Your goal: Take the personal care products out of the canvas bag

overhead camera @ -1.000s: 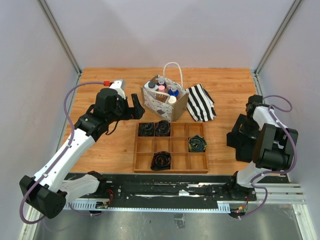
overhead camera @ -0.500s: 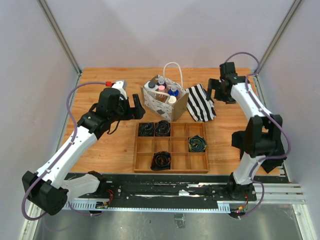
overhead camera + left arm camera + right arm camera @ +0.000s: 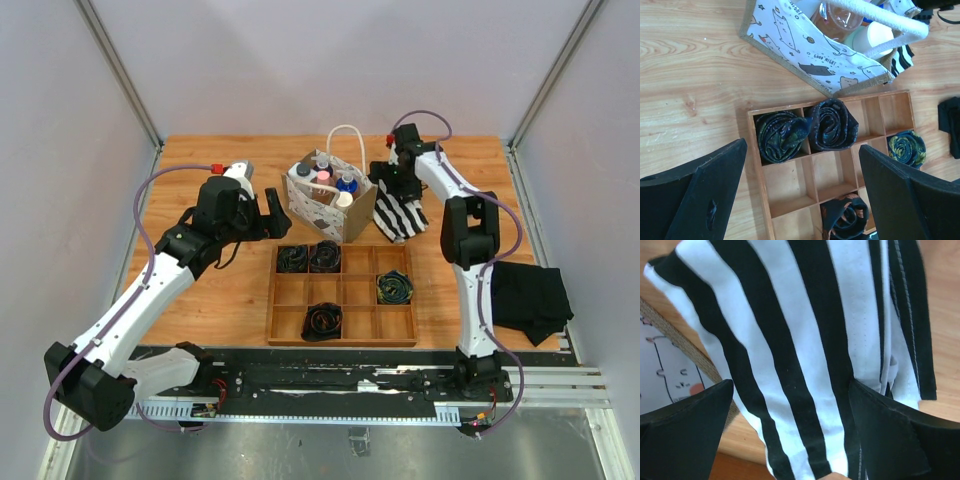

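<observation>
The canvas bag [image 3: 322, 205] stands upright behind the wooden tray, with several small bottles [image 3: 326, 178] inside, one with a blue cap [image 3: 346, 183]. In the left wrist view the bag [image 3: 805, 50] is at the top, with a clear pinkish bottle [image 3: 837, 17] and a white cap [image 3: 875, 36] under its rope handle. My left gripper [image 3: 272, 214] is open and empty, left of the bag and above the tray's far-left corner. My right gripper [image 3: 386, 180] is open and empty, low over the striped cloth just right of the bag [image 3: 790, 435]. The bag's side [image 3: 662, 370] shows at the left.
A wooden divided tray [image 3: 343, 322] in front of the bag holds several coiled dark rolls [image 3: 805, 127]. A black-and-white striped cloth [image 3: 404, 212] lies right of the bag and fills the right wrist view [image 3: 805, 330]. A black cloth [image 3: 532, 297] lies at the table's right edge.
My right arm has swung from the table's right side to the back and then left, ending over the striped cloth beside the bag. The left arm has barely moved.
</observation>
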